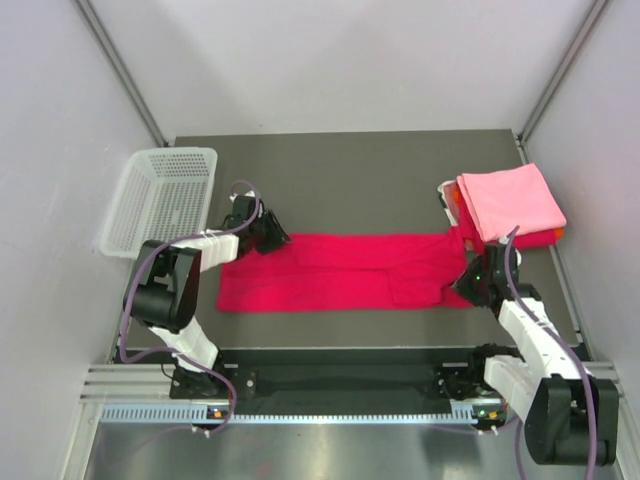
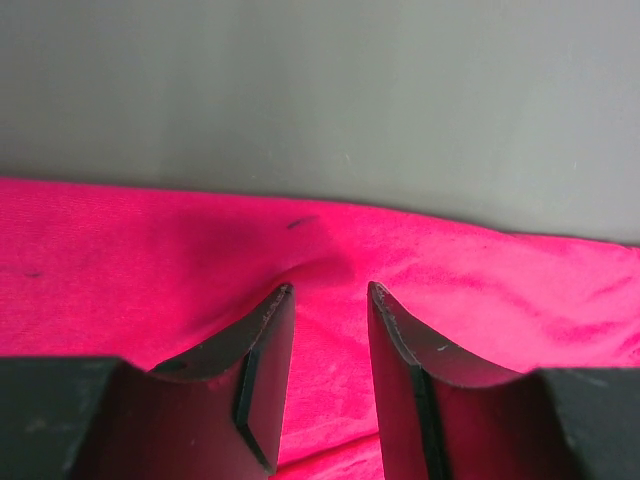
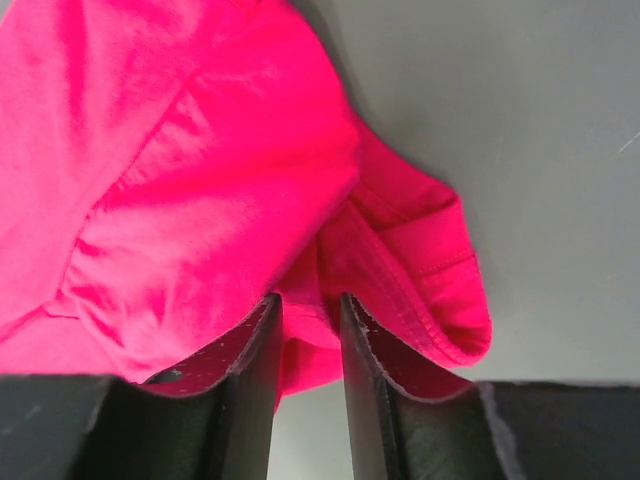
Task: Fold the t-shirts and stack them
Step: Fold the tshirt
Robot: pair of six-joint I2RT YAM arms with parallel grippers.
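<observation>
A white perforated basket [image 1: 160, 200] sits at the tabletop's [image 1: 350, 170] far left. Just beside it, the left end effector [image 1: 268, 232] rests on the crimson t-shirt [image 1: 340, 270], a long, soft band lying flat. The right end effector [image 1: 468, 280] is closing on its bunched, hemmed sleeve, a detail only the wrist view shows. Behind it, a folded pink shirt [image 1: 510, 203] tops a stack.

Crimson-magenta t-shirt [image 1: 335, 270] folded into a long horizontal strip, frame center. Light pink t-shirt [image 1: 510, 202] folded atop stacked red and orange shirts [image 1: 553, 236], upper right.
</observation>
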